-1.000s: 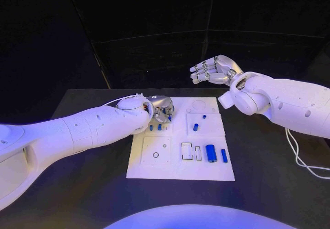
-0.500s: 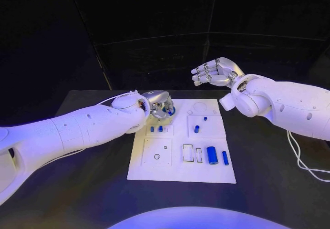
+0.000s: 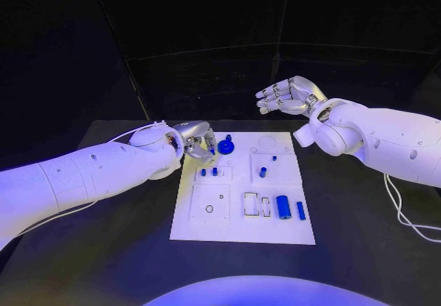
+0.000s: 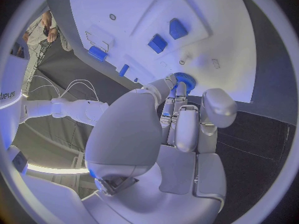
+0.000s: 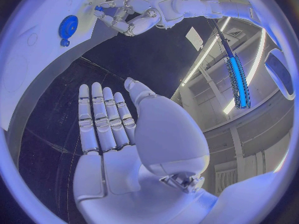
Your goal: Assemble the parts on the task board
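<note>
The white task board [image 3: 243, 229] lies in the middle of the table. A blue gear [image 3: 226, 148] sits at its far left corner, also seen as the gear [image 4: 182, 80] and the gear [image 5: 69, 25]. My left hand [image 3: 197, 144] hovers just left of the gear with a small blue piece between its fingertips; the left hand [image 5: 124, 15] stands clear of it. Two small blue pieces [image 3: 208, 171] stand nearer me, a blue peg [image 3: 262, 171] beside them. My right hand [image 3: 289, 95] is raised beyond the board's far edge, fingers extended, empty.
A thick blue cylinder [image 3: 283, 206] and a thin blue pin [image 3: 299, 210] lie at the board's near right. Outlined slots [image 3: 255, 203] and a small ring [image 3: 209, 208] mark the board's near half. Dark table [image 3: 110, 242] surrounds the board.
My left hand has drawn back to the left, uncovering the blue gear, which now sits on the board. The right hand has barely moved.
</note>
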`<state>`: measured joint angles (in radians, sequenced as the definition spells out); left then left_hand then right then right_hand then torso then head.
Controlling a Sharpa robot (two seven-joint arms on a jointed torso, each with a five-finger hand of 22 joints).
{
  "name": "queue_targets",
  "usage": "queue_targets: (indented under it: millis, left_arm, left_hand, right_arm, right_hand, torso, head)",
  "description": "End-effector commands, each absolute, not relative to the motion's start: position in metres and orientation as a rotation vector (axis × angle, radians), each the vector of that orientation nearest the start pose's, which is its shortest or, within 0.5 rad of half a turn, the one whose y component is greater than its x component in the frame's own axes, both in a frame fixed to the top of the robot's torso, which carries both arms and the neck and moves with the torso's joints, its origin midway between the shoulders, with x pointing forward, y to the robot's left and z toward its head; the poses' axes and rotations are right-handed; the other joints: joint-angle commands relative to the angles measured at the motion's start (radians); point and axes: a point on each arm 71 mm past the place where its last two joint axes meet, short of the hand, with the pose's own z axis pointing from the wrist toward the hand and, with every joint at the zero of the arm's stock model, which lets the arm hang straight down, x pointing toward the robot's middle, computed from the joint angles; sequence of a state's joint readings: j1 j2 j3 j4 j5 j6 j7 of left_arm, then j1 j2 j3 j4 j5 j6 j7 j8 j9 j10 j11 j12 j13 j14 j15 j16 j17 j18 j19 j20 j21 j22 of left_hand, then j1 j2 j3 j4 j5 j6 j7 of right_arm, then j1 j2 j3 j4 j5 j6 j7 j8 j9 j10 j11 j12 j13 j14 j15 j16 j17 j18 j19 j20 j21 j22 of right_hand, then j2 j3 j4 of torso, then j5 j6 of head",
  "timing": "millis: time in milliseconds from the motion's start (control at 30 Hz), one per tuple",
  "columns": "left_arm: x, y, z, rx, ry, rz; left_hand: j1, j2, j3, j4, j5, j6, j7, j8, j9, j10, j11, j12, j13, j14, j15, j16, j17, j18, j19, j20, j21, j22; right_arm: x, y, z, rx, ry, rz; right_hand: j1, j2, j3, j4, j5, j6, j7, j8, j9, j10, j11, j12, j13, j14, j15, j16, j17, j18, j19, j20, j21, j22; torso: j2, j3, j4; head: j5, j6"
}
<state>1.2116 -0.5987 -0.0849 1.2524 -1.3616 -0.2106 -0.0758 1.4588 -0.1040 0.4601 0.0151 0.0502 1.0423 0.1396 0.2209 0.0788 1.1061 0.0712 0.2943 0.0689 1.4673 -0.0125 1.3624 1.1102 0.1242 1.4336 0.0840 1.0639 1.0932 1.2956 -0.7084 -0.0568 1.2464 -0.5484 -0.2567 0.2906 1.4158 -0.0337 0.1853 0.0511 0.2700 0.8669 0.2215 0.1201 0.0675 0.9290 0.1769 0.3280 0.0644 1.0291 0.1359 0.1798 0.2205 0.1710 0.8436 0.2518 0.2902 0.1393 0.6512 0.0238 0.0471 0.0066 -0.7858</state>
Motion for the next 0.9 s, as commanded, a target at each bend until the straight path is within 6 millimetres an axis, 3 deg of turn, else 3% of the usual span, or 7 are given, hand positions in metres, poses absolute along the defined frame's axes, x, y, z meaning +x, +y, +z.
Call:
queue_targets:
  millis: [33, 633, 900]
  left_arm:
    - [0.5239, 0.1523, -0.2176, 0.135, 1.844, -0.660]
    - [0.5292, 0.1520, -0.2242, 0.135, 1.900, -0.623]
    - [0.5315, 0.1487, -0.2268, 0.139, 1.924, -0.610]
  left_hand:
    - [-0.010, 0.001, 0.004, 0.001, 0.005, 0.009, 0.001, -0.004, 0.001, 0.009, 0.001, -0.006, 0.001, 0.016, -0.002, 0.004, -0.001, -0.016, 0.007, -0.001, 0.004, 0.001]
    - [-0.016, -0.001, 0.005, 0.000, 0.005, 0.011, 0.000, -0.007, 0.001, 0.013, 0.000, -0.011, 0.002, 0.015, -0.002, 0.001, -0.008, -0.020, 0.013, -0.001, 0.026, 0.023]
    - [-0.017, -0.001, 0.006, 0.000, 0.006, 0.011, -0.001, -0.008, 0.001, 0.014, 0.000, -0.012, 0.002, 0.014, -0.002, 0.000, -0.009, -0.020, 0.012, -0.001, 0.026, 0.023]
  right_arm:
    - [0.5477, -0.2110, -0.1476, 0.506, 1.534, 1.252]
    - [0.5477, -0.2105, -0.1479, 0.505, 1.535, 1.254]
    - [0.5477, -0.2104, -0.1479, 0.505, 1.535, 1.253]
  right_hand:
    - [-0.010, 0.001, 0.006, 0.000, 0.004, 0.002, 0.024, -0.004, -0.001, -0.003, 0.005, 0.004, -0.002, 0.008, 0.001, -0.004, -0.001, 0.011, 0.007, -0.001, -0.004, -0.001]
    - [-0.012, 0.002, 0.010, -0.002, 0.005, 0.003, 0.024, -0.004, -0.001, -0.004, 0.005, 0.007, -0.002, 0.010, 0.000, -0.007, -0.003, 0.011, 0.011, -0.001, -0.010, -0.005]
    - [-0.012, 0.002, 0.010, -0.002, 0.005, 0.003, 0.024, -0.004, -0.001, -0.004, 0.005, 0.007, -0.002, 0.010, 0.000, -0.007, -0.003, 0.011, 0.011, -0.001, -0.010, -0.005]
  torso:
    - [0.001, -0.0002, -0.0009]
    - [0.002, 0.0009, -0.0046]
    - [0.001, 0.0010, -0.0023]
  head:
    - [0.003, -0.001]
    - [0.005, -0.004]
    - [0.003, -0.008]
